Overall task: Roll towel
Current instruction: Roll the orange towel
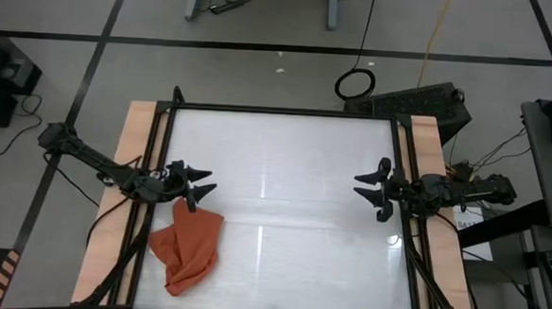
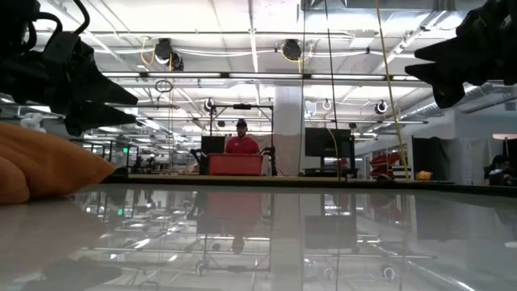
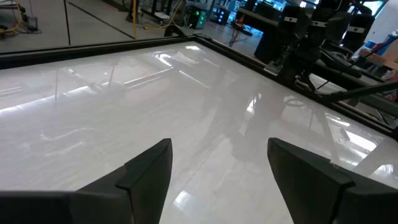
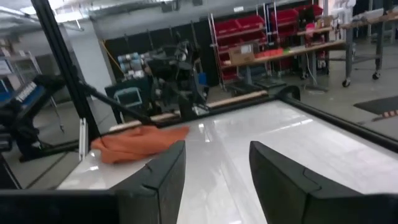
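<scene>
The towel (image 1: 188, 249) is lying crumpled at the desk's (image 1: 284, 174) seven o'clock, looking soft and light; an edge corner seems the best hold. The left pincer (image 1: 201, 187) is hanging wide just above it, the right pincer (image 1: 369, 190) waiting wide at three o'clock.

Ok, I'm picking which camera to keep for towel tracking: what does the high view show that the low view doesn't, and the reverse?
Only the high view shows the whole crumpled rust-orange towel on the white table near its left edge, with the open left gripper just beyond it and the open right gripper far across the table. Only the low view shows the room behind, with a person in red at a red bin. Both show the towel, the tabletop and both grippers raised and empty.
</scene>
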Controlling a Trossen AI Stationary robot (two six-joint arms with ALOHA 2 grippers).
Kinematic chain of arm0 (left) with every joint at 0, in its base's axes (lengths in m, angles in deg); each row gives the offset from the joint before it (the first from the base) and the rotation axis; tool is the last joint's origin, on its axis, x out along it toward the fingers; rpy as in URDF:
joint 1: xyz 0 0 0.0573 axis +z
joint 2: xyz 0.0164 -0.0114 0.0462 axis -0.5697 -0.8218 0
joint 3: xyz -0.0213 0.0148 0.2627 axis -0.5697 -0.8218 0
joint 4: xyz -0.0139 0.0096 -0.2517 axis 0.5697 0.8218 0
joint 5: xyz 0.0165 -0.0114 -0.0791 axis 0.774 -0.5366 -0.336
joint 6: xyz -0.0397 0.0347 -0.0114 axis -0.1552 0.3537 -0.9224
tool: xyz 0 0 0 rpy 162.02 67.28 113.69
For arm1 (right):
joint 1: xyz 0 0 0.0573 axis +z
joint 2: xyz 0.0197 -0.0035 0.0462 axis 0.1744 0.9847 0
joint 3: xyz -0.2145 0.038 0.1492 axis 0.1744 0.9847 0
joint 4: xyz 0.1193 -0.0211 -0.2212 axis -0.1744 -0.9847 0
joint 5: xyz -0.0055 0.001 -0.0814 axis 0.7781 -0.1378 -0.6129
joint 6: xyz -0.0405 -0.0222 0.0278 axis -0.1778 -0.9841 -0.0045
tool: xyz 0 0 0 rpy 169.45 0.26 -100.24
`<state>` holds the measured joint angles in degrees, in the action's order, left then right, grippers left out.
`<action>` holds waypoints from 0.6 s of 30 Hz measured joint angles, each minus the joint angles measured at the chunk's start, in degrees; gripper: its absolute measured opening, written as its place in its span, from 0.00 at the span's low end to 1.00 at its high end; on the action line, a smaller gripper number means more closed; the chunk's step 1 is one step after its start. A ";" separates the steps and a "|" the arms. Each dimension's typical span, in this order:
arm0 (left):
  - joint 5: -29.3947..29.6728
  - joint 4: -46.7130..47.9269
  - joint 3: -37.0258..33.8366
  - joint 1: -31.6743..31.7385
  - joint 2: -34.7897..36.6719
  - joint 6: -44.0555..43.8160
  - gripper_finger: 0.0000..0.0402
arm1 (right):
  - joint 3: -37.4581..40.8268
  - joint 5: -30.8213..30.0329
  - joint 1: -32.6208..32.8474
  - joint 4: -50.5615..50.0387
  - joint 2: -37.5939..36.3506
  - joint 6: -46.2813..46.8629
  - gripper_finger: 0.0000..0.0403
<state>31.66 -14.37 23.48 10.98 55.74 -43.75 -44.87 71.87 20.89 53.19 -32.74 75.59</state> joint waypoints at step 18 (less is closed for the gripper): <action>0.00 0.01 0.01 -0.01 -0.01 0.00 0.67 | 0.00 -0.02 0.02 0.26 0.02 2.59 0.42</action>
<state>31.65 -14.37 23.50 10.98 55.73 -43.75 -44.87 71.85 20.91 53.44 -32.71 78.18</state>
